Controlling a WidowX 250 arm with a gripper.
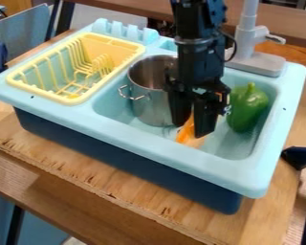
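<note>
Where the black arm (199,43) hangs from the top edge of the view, its pincer (192,128) is low in the basin of the light-blue toy sink (149,143); directly at its tips there is an orange thing (184,135), partly hidden – I cannot tell if the pincer grasps it or is released. This orange thing is in the basin, near the front wall; a pale piece (197,142) shows just beside it. To the left in the view stands a metal pot (146,103), upright, with a wire handle (133,97); to the right is a green pepper (248,107) with its stem up. On the left part of the sink lies a yellow dish rack (74,99); a grey faucet (251,60) stands behind the basin – all this is on a wooden worktop (117,179)
</note>
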